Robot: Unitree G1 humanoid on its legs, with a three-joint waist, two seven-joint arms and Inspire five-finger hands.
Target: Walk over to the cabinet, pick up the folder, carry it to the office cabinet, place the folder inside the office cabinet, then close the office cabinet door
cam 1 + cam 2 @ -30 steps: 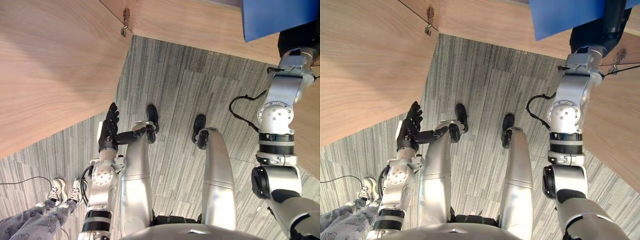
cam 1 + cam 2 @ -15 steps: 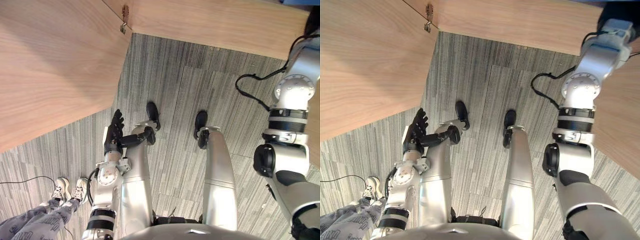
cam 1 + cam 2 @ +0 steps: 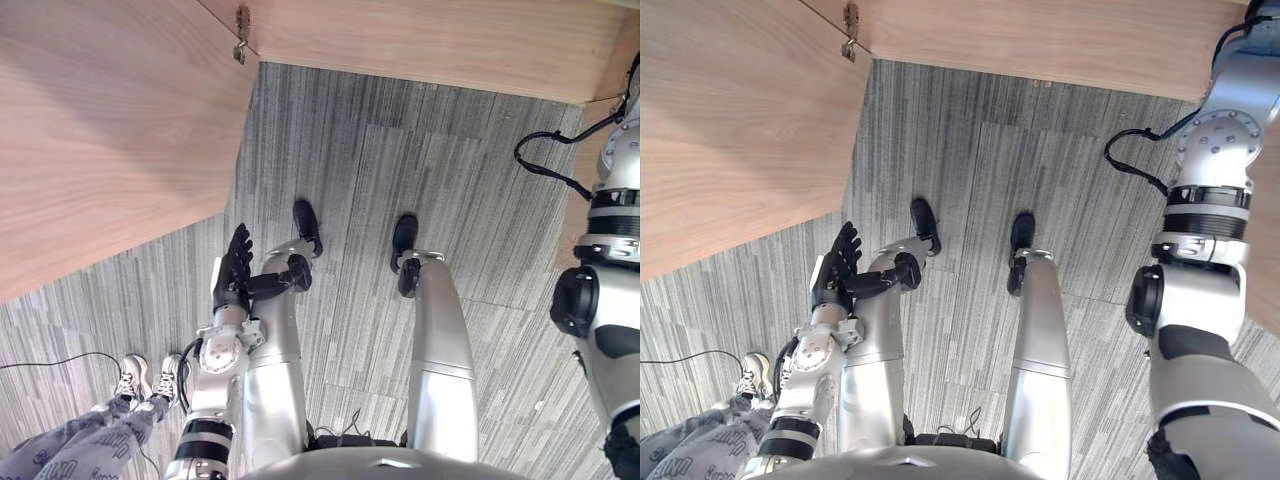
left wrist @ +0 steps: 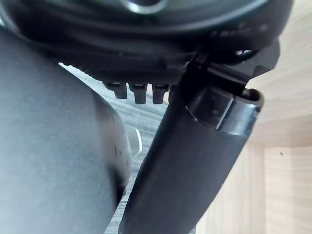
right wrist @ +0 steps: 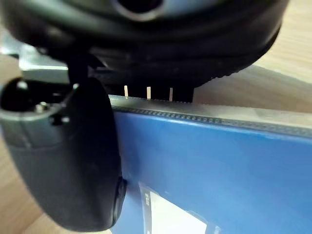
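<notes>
Right hand (image 5: 63, 156) has the blue folder (image 5: 219, 170) pinched: thumb on its face, fingers probably behind, view is tight. Left hand (image 3: 233, 272) is at lower centre-left, fingers straight, empty. Cabinet door (image 3: 100, 150) stands open at upper left. Pickup and carry done; placing and door close left.

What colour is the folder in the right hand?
Blue, with a white label. The folder shows best in the right wrist view.
</notes>
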